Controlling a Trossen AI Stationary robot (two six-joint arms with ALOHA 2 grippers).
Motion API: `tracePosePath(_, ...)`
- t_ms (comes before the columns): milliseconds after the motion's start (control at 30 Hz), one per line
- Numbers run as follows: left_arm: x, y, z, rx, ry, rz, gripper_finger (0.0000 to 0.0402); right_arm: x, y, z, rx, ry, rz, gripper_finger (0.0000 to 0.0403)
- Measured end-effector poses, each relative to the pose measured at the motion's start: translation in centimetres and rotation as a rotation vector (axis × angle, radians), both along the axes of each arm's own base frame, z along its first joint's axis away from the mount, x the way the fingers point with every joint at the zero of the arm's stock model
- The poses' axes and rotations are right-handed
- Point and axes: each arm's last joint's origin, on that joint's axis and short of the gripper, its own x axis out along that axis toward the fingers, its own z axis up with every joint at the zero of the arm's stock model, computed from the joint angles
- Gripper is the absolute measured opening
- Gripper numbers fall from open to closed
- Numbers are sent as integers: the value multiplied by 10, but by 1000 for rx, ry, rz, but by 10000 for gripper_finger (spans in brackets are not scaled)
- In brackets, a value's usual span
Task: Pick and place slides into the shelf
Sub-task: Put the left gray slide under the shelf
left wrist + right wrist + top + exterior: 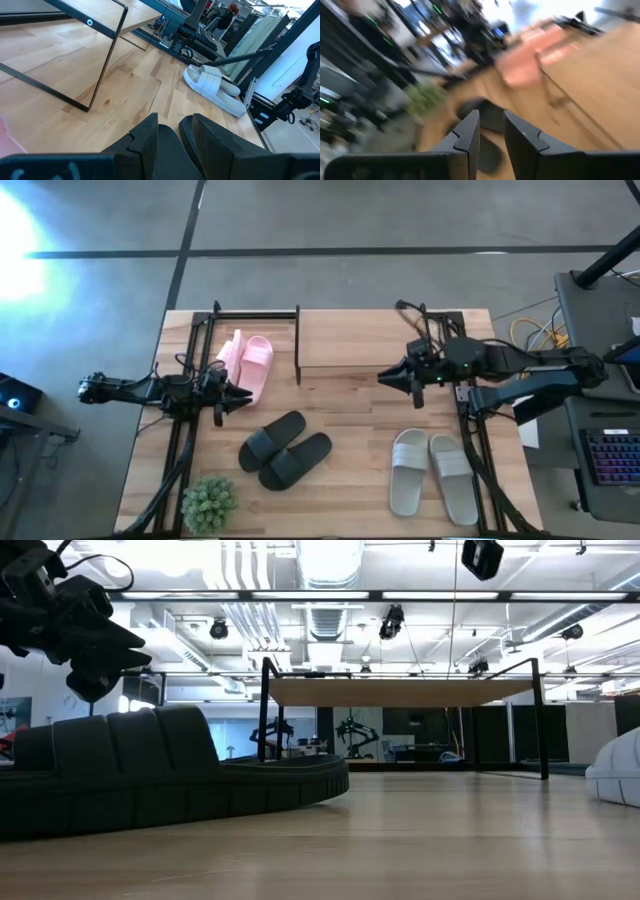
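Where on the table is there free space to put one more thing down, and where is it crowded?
Free: the strip between the black slides and the grey slides, and the bare wood in front of the shelf. Crowded: the left side, where the left gripper sits beside the pink slides, with the plant at the near corner.
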Motion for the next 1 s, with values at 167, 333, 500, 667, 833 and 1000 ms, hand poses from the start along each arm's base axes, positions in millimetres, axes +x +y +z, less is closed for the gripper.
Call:
tracePosePath(167, 0, 0, 0, 0, 0, 0, 109, -2, 8, 13, -147, 272, 39, 80)
tracePosePath(333, 0, 0, 0, 0, 0, 0, 109, -5, 23, 24, -306, 502, 19, 80)
tracePosePath(500, 0, 0, 0, 0, 0, 0, 109, -3, 42, 22, -393, 637, 34, 80)
tracePosePath(667, 0, 0, 0, 0, 0, 0, 109, -1, 60, 12, -378, 726, 48, 92)
tracePosePath(833, 0, 0, 0, 0, 0, 0, 109, -7, 77, 1, -360, 831, 37, 136)
tracePosePath(1000, 0, 0, 0, 0, -1, 0, 109, -18, 97, -8, -376, 915, 42, 181)
